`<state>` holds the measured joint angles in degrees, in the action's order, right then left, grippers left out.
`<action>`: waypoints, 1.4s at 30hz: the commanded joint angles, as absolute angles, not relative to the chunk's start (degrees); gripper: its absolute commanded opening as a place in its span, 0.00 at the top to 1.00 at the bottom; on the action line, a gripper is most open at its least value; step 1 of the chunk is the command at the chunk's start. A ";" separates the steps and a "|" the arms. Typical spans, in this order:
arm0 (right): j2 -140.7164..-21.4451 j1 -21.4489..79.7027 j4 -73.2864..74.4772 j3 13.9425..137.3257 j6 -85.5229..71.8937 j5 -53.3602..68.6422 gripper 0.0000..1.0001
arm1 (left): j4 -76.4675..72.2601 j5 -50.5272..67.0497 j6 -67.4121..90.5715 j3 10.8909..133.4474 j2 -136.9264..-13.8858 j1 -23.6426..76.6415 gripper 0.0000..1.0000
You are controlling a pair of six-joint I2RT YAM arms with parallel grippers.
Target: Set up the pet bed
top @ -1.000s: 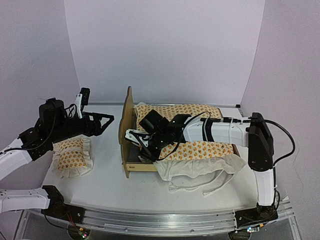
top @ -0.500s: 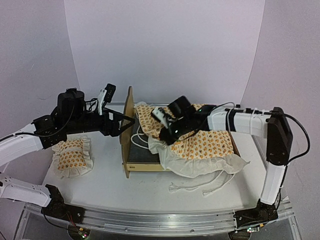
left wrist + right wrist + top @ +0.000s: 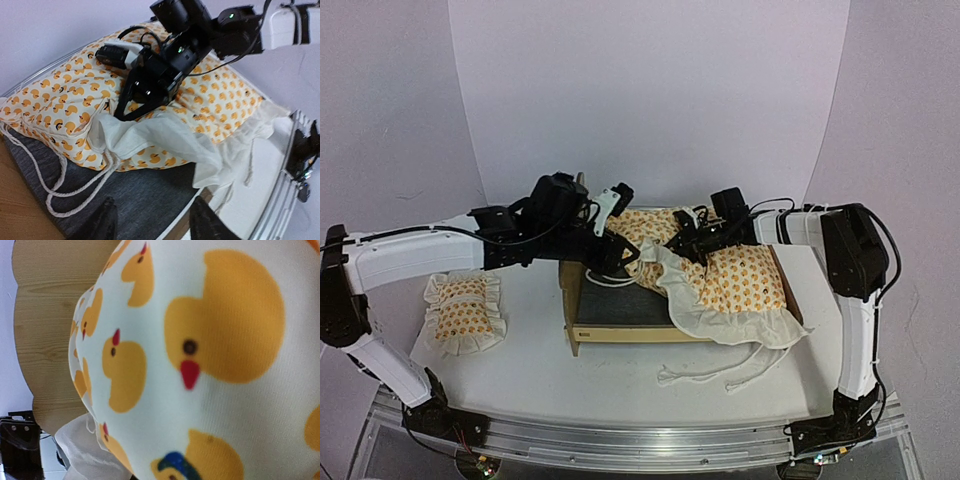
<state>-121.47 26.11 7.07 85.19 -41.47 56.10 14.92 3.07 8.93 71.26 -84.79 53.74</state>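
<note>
Over the pet bed (image 3: 620, 333), probably light, stiff plywood best held by its headboard (image 3: 569, 300), the right gripper (image 3: 124, 108) pinches the floppy cover (image 3: 740, 280); the left gripper (image 3: 156, 221) gapes.

walls (image 3: 650, 100): plain pale lilac | table (image 3: 530, 375): white top | rail (image 3: 620, 447): metal, near edge

Where the left arm (image 3: 420, 245) hung beside the pillow (image 3: 465, 315) a second ago, we now find it reached across the headboard (image 3: 45, 315), the left gripper (image 3: 620, 252) narrowed, fingers still apart, above the pet bed's (image 3: 610, 333) grey base (image 3: 620, 305). The right gripper (image 3: 677, 243) has drawn back from the headboard end, jaws closed on the duck-print mattress cover (image 3: 740, 280), which has bunched rightward and bared more base.
</note>
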 commanded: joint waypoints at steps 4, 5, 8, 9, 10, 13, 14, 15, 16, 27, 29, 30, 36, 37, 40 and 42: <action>-118.06 23.24 0.54 83.12 -46.85 61.33 1.00 | 23.48 -10.14 4.72 81.50 -94.58 54.88 0.74; -117.72 22.97 0.56 82.91 -46.85 61.41 1.00 | 23.66 -10.90 4.54 82.39 -95.93 54.86 0.74; -117.09 22.76 0.58 82.83 -46.76 61.43 1.00 | 25.25 -10.59 4.18 86.42 -100.96 55.00 0.74; -116.92 22.69 0.60 82.85 -46.68 61.54 1.00 | 25.43 -10.38 4.40 87.52 -102.63 55.02 0.73; -116.71 22.71 0.54 82.76 -46.61 61.56 1.00 | 25.59 -10.27 4.77 88.78 -104.27 55.02 0.73; -115.93 22.76 0.55 82.23 -46.46 61.13 1.00 | 25.48 -10.64 5.79 91.28 -108.10 55.11 0.75; -115.70 22.73 0.53 82.18 -46.49 61.17 1.00 | 25.41 -11.26 6.00 92.07 -109.71 55.22 0.75; -115.48 22.75 0.53 82.17 -46.49 61.08 1.00 | 25.20 -12.17 6.18 93.13 -110.64 55.46 0.73; -115.29 22.70 0.53 82.02 -46.49 61.13 1.00 | 24.45 -13.23 6.11 93.43 -111.40 55.72 0.72; -112.94 22.75 -1.12 80.51 -46.67 61.03 1.00 | 14.17 -25.68 5.28 92.69 -117.08 55.64 0.75; -112.46 22.70 -1.31 80.02 -46.51 61.15 1.00 | 13.69 -26.52 4.26 92.70 -117.52 55.39 0.75; -112.16 22.76 -1.38 79.78 -46.50 61.27 1.00 | 12.79 -26.16 3.27 92.11 -117.45 55.08 0.75; -110.88 22.76 -1.42 79.03 -45.71 61.54 1.00 | 19.61 -10.72 1.94 90.79 -110.88 54.13 1.00; -110.88 22.75 -1.36 79.01 -45.29 61.87 1.00 | 21.52 -4.98 2.00 90.18 -108.65 54.22 1.00; -111.54 22.72 -1.25 79.18 -44.22 63.10 1.00 | 26.71 11.72 3.23 88.27 -102.80 54.14 1.00; -111.93 22.74 -0.74 79.26 -43.17 63.61 1.00 | 28.32 18.94 4.02 85.88 -98.78 54.13 1.00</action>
<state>-114.69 23.07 0.99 78.89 -45.82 61.47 23.40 -2.09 3.03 87.74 -110.02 53.76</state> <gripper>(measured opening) 0.025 0.022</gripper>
